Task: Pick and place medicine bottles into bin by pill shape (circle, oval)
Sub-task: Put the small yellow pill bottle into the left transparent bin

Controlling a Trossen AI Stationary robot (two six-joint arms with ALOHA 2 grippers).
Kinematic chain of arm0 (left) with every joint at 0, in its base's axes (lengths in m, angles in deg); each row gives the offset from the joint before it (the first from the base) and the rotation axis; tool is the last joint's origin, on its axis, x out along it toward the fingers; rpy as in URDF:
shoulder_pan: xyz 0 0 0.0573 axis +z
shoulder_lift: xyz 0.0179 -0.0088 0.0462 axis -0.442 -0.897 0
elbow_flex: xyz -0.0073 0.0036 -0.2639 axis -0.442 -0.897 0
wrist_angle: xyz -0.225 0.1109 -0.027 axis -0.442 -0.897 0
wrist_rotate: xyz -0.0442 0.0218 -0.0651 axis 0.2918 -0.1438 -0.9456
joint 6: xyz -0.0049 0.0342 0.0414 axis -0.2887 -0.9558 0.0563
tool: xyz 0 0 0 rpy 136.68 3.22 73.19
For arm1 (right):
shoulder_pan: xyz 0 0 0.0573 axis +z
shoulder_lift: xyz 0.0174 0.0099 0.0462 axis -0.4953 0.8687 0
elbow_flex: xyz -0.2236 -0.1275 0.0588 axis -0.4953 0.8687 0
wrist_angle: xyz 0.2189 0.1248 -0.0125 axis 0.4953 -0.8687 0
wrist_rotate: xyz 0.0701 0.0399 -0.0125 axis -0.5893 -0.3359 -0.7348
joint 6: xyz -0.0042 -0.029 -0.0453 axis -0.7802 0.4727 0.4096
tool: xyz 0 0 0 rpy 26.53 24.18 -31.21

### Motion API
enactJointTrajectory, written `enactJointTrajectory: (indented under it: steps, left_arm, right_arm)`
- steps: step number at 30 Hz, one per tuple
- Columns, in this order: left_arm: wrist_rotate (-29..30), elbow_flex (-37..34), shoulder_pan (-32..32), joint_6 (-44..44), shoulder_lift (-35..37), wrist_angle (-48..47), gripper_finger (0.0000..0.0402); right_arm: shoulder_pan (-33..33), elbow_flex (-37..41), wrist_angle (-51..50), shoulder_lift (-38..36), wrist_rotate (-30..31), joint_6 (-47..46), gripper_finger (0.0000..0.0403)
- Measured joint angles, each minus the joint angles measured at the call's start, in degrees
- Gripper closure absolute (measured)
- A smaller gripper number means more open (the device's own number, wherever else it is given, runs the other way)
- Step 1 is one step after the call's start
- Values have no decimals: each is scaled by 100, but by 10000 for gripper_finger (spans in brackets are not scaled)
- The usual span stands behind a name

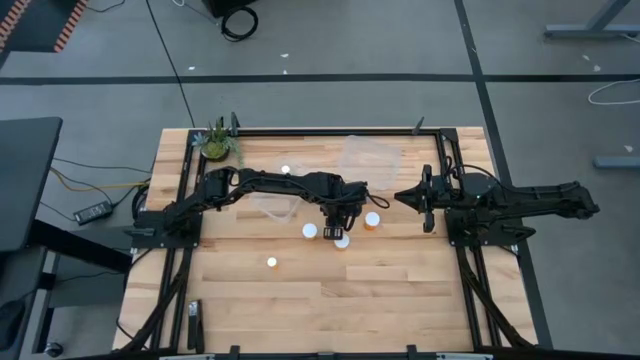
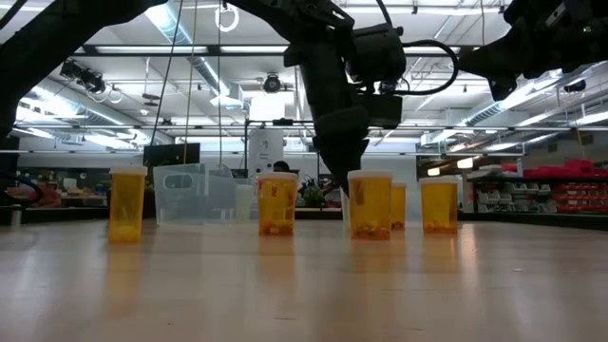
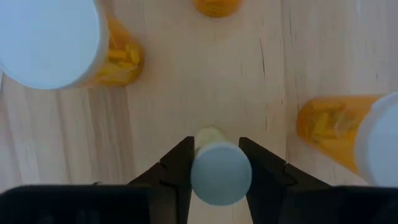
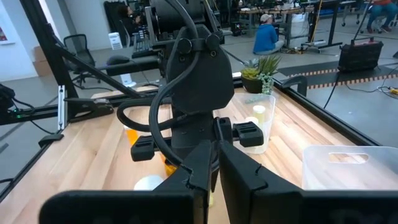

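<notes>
Several orange-amber medicine bottles with white caps stand upright on the wooden table [image 1: 400,290]. In the high view they show at the middle [image 1: 310,231], at the right [image 1: 372,220] and nearer the front [image 1: 271,262]. My left gripper [image 1: 339,226] reaches down at the table's middle and is shut on one bottle [image 3: 221,173], which also shows in the low view [image 2: 370,204]. My right gripper [image 1: 415,197] hovers shut and empty to the right of the group, and its fingers show in the right wrist view [image 4: 214,177]. My left gripper pinches the bottle's round white cap [image 3: 219,149] between its two fingers, one on each side. The fingers come from above, pointing down. The bottle stands upright with its base on the table [image 2: 370,236].
One clear bin [image 1: 372,155] stands at the far middle and another [image 1: 272,207] lies partly under the left arm. A further white cap [image 1: 286,170] shows near it. A small green potted plant [image 1: 216,143] stands at the far left corner. Black frame rails border the table.
</notes>
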Motion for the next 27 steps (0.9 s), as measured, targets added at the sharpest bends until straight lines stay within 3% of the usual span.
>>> enactJointTrajectory:
  steps: [9, 14, 27]
  left_arm:
    - [0, 0, 0, -36, 119, -211, 271]
    - [6, 24, 1, -36, 332, -307, 281]
    - [367, 547, 35, -40, 789, -1005, 279]
  right_arm:
    - [0, 0, -2, -1, 1, 0, 366]
    - [-1, 2, -6, 0, 1, 0, 366]
    - [1, 4, -7, 23, 0, -1, 366]
